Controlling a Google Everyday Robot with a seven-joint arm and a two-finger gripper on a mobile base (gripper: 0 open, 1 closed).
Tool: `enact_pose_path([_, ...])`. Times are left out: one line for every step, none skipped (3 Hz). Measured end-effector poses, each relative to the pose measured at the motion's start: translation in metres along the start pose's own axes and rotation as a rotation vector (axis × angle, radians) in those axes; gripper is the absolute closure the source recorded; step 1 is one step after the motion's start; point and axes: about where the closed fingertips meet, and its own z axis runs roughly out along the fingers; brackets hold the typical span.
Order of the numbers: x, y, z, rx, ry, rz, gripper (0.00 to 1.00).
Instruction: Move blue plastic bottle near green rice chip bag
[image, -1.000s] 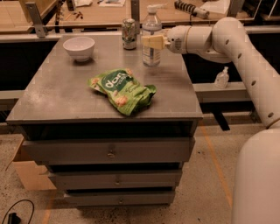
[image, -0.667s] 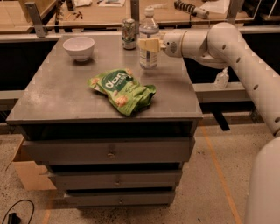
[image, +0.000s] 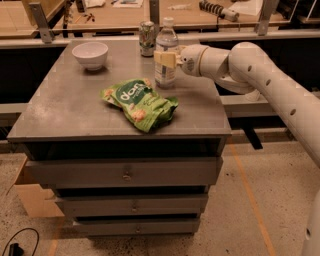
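Observation:
The blue plastic bottle (image: 166, 54), clear with a white cap and pale label, stands upright on the grey cabinet top (image: 65, 107), just behind the right end of the green rice chip bag (image: 140, 103). My gripper (image: 165, 58) reaches in from the right and is shut on the bottle at mid height, its pale fingers (image: 165, 55) across the label. The green bag lies flat near the middle of the top, a short gap in front of the bottle.
A green-and-silver drink can (image: 147, 38) stands just behind and left of the bottle. A white bowl (image: 90, 54) sits at the back left. A workbench with tools runs behind. A cardboard box (image: 31, 195) lies on the floor at left.
My gripper has carried the bottle a little to the left and forward, closer to the green bag. The bag, can and bowl have not moved.

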Motion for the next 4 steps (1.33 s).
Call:
enact_pose_path([0.005,0.01,0.003,-0.013,-0.005,0.0,0.82])
enact_pose_path([0.01,0.02,0.005,-0.041,0.01,-0.015,0.59])
enact_pose_path([0.013,0.023,0.005,-0.047,0.021,-0.026,0.35])
enact_pose_path([0.018,0.027,0.004,-0.037,0.05,-0.064,0.12])
